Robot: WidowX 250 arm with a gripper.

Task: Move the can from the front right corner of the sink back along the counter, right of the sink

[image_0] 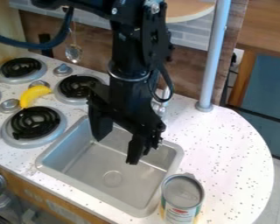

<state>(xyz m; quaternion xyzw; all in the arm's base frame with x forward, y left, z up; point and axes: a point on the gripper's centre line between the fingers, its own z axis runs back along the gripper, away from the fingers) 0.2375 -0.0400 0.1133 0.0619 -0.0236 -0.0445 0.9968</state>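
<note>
White speckled counter (230, 144) under gripper (115, 151), which is empty, fingers apart. Metal sink (78, 176), nearest thing, directly below it. Grey pole (213, 57) up & R of gripper in view. Coil burners (35, 123) off to its L, w/ 1 cut by view edge. Can (182, 197), upright on counter nr sink's edge, lower R of gripper, not touching it. Yellow banana (33, 94) btw burners, upper L of gripper, well apart.

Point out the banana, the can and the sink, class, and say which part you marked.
Banana (35, 93): camera view, middle of its yellow side.
Can (183, 191): camera view, its round top.
Sink (89, 171): camera view, bare basin floor.
</note>
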